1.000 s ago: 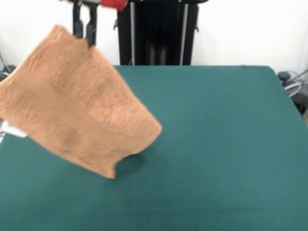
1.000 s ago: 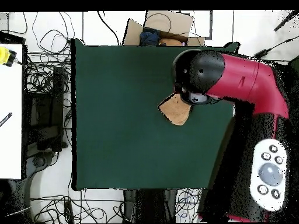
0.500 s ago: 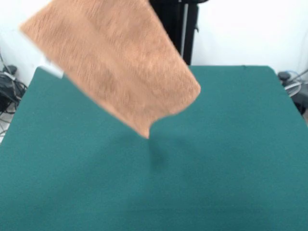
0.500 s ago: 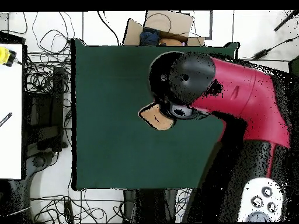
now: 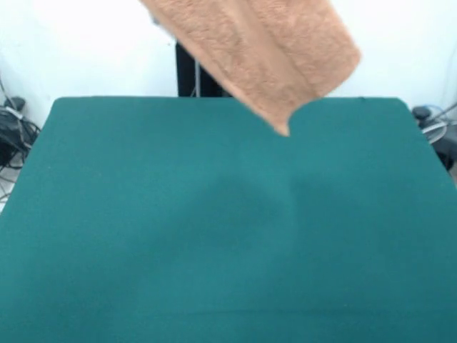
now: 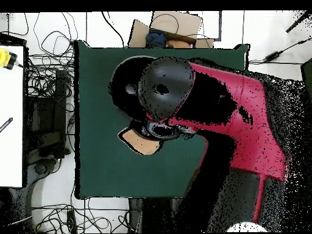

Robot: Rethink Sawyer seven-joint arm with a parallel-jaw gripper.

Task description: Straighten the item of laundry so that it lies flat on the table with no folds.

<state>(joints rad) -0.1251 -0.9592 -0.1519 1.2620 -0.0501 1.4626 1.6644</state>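
Note:
The item of laundry [image 5: 271, 50], an orange-tan terry towel, hangs in the air over the far half of the green table [image 5: 214, 250]. Its lowest corner ends above the table and touches nothing. Its top runs out of the front view, and the gripper is above that edge. In the overhead view the red and black arm [image 6: 225, 109] covers the table [image 6: 97, 91] middle. Only a small part of the towel [image 6: 143, 144] peeks from under the arm's head, which hides the gripper. The towel hangs off the table from the arm, so it is held.
A black pedestal column [image 5: 187, 75] stands behind the table. Cables [image 5: 14, 125] lie on the floor beside it. In the overhead view a cardboard box [image 6: 173, 30] sits past the table's top edge and a white surface [image 6: 11, 122] lies at the left.
The towel has swung up and to the right in the front view, rising clear of the table. In the overhead view the arm has swept left across the table.

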